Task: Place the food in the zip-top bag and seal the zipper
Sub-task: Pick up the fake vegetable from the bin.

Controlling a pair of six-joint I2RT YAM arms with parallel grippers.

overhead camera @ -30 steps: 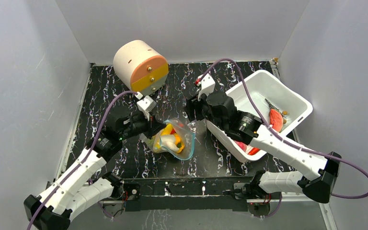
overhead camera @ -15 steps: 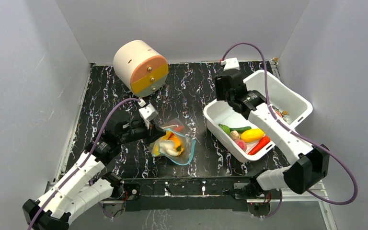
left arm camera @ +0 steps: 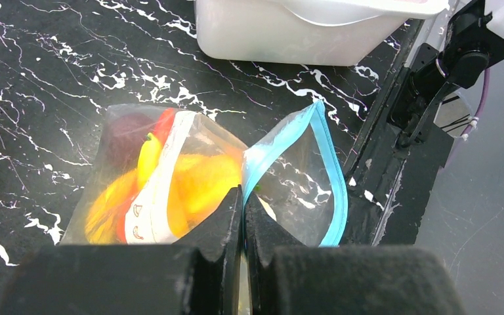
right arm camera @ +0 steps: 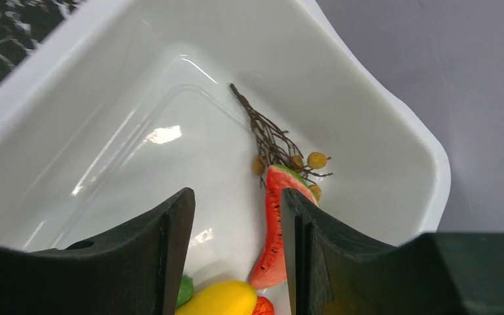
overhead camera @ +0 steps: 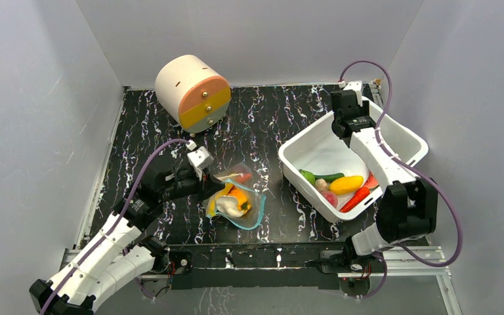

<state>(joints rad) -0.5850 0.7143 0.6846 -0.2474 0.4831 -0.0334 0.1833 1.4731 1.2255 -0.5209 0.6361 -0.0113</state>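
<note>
Desk [overhead camera: 262, 111]: flat black surface with white marble-like veining. Clear floppy plastic zip-top bag [overhead camera: 239, 200] lies at 6 to 7 o'clock of the desk's centre, slumped, its film glossy and wrinkled. Inside it is small smooth plastic toy food [left arm camera: 197, 187]: a curved yellow banana [left arm camera: 147, 156], an orange-yellow rounded piece, a red tip and a white lump. A white label strip [left arm camera: 154, 197] with small red marks crosses the bag wall. Thin teal-blue zipper strip [left arm camera: 331, 174] borders the mouth at the bag's 4 o'clock side; its two lips stand apart in a teardrop loop, unsealed. Left claw [left arm camera: 243, 195], matte black with wedge-shaped fingers, is clenched on the bag's film at the mouth edge, from the bag's 9 o'clock side; the jaws show no gap. White rectangular hard plastic tub [overhead camera: 315, 128], glossy with rounded corners, sits askew at 3 o'clock. It holds a green cucumber [overhead camera: 319, 177], a yellow oval piece [overhead camera: 346, 184], an orange-red tapered piece [overhead camera: 357, 198], a pink round piece [overhead camera: 330, 197], a red watermelon wedge [right arm camera: 272, 230] with green rind, and a brown twig [right arm camera: 269, 134] bearing small tan berries. Right claw [right arm camera: 236, 203] hangs over the tub's 1 o'clock corner, released, jaws parted with nothing between them. Cream cylinder [overhead camera: 184, 79] lies on its side at 10 to 11 o'clock, its end face banded orange, yellow and grey with three brass studs.
</note>
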